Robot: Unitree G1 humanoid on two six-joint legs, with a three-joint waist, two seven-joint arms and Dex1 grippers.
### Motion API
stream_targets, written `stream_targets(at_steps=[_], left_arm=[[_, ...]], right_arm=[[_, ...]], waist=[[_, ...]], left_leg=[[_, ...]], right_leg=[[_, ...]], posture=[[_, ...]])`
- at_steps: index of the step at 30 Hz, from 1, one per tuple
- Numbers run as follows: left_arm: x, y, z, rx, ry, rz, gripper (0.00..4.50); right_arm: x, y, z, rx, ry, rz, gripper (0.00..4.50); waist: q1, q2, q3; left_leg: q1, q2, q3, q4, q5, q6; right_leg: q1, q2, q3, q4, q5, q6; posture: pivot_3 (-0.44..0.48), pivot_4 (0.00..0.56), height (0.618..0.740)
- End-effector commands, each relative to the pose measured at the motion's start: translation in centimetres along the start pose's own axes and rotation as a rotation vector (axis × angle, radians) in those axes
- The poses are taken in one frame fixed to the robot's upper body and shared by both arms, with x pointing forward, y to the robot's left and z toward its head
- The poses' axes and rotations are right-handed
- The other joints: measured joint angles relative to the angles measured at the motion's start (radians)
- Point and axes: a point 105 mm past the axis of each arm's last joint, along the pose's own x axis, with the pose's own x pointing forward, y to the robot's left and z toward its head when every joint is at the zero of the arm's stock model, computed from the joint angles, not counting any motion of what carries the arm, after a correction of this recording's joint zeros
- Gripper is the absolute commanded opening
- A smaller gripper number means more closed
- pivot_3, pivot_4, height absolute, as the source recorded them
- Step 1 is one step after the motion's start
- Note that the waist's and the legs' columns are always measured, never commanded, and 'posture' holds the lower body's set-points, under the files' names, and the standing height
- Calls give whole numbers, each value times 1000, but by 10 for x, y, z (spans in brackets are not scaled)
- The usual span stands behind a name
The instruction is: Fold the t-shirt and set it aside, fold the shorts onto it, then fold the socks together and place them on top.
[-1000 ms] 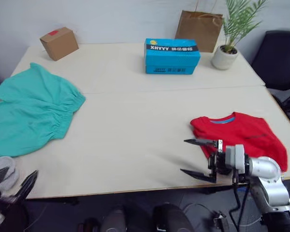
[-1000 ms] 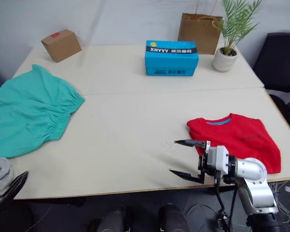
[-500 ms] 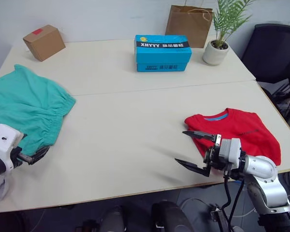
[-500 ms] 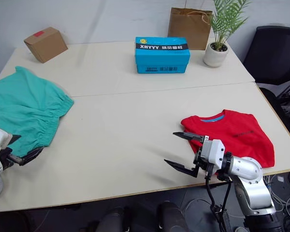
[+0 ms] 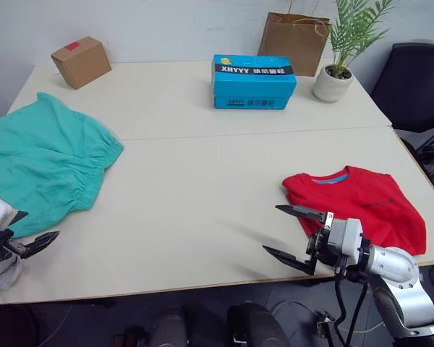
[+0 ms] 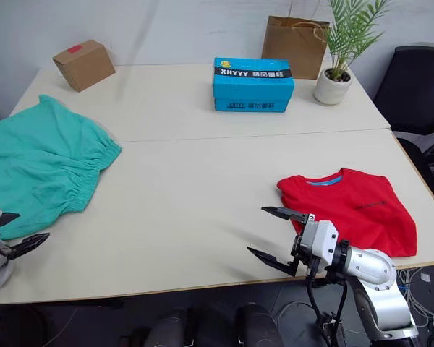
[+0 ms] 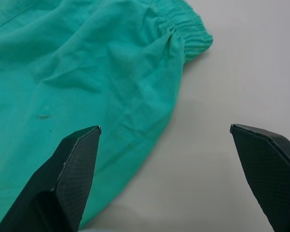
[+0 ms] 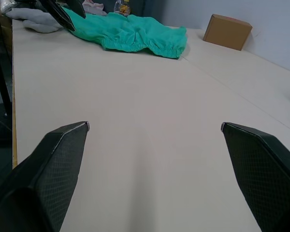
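Right gripper (image 5: 293,233) near red t-shirt

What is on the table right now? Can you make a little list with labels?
t-shirt: red, folded, on the right side of the table
shorts: teal-green, spread out on the left
socks: grey, at the near left edge
left gripper: open, empty, beside the shorts
right gripper: open, empty, beside the t-shirt

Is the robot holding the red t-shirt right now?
No, the right gripper hovers with its fingers spread apart over bare table beside the red t-shirt, gripping nothing.
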Motion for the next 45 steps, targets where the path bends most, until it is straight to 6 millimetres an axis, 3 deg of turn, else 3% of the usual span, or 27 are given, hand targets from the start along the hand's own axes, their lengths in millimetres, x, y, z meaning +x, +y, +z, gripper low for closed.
stream_targets(at_steps=[1,3,6,10,14,21,24,26,29,31,32,34,36,42,45], left_arm=[[1,5,1,41,8,9,4500],[6,4,2,53,4,-11,4500],[17,4,3,76,13,-32,4500],[36,6,9,98,-5,-57,4500],[62,6,23,106,-50,-116,3611],[86,5,33,129,-45,-168,1182],[92,2,49,131,-116,-195,174],[93,-4,68,149,-216,-230,48],[92,-21,119,332,-448,-300,48],[93,-28,134,377,-505,-327,48],[94,-35,145,408,-534,-355,48],[97,-70,158,652,-531,-514,48],[102,-99,168,730,-556,-629,48],[99,-205,187,660,-651,-1062,48],[95,-244,186,564,-673,-1212,48]], right_arm=[[0,-7,9,-29,-25,-21,4479],[-1,-7,8,-31,-20,-28,4479],[-3,-3,5,-31,-6,6,4479],[-5,-1,5,-20,-3,16,4479],[-10,0,5,-18,8,15,4500],[-15,2,3,-11,21,-7,4500],[-18,2,3,-12,31,-23,4500],[-20,2,1,-12,40,-26,4500],[-27,-3,-1,-27,64,-52,4500],[-29,-5,-2,-30,70,-57,4500],[-30,-5,-2,-31,75,-55,4500],[-35,-2,-4,-26,96,-46,4500],[-39,0,-5,-20,110,-49,4500],[-51,-2,-7,19,136,-91,4500],[-63,2,-4,102,153,-85,4500]], waist=[[-4,3,2],[12,5,3],[47,8,5],[68,8,5],[67,8,5],[51,8,5],[51,8,5],[52,8,5],[64,7,6],[68,6,6],[66,6,6],[66,6,6],[67,6,6],[62,6,6],[59,7,7]], left_leg=[[0,-10,-16,-5,7,1],[4,-22,-39,-7,16,1],[-4,-21,-31,-4,18,1],[-4,-20,-29,-2,18,2],[-4,-20,-25,-2,18,3],[-4,-18,-17,-2,17,-1],[-4,-18,-16,-1,17,-1],[-4,-18,-16,1,17,-1],[-4,-18,-16,5,16,1],[-5,-18,-16,7,13,7],[-5,-18,-15,8,13,8],[-4,-19,-13,8,13,8],[-4,-19,-12,7,14,6],[-5,-19,-8,10,13,7],[-4,-19,-7,9,13,7]], right_leg=[[5,-9,-16,2,1,4],[9,-21,-37,4,-1,11],[-3,-21,-27,10,-1,10],[-2,-21,-26,10,1,8],[-3,-21,-24,9,1,8],[-6,-20,-20,10,2,11],[-7,-20,-19,10,2,12],[-6,-20,-19,10,2,12],[-5,-20,-18,11,3,13],[-5,-20,-17,11,4,13],[-5,-20,-17,11,5,13],[-5,-20,-15,10,5,14],[-5,-20,-14,10,6,15],[-5,-20,-10,8,7,19],[-5,-20,-8,8,7,19]], posture=[[0,150,740],[0,150,740],[0,150,740],[0,150,740],[0,150,740],[0,150,740],[0,150,740],[0,150,740],[0,150,740],[0,150,740],[0,150,740],[0,150,740],[0,150,740],[0,150,740],[0,150,740]])
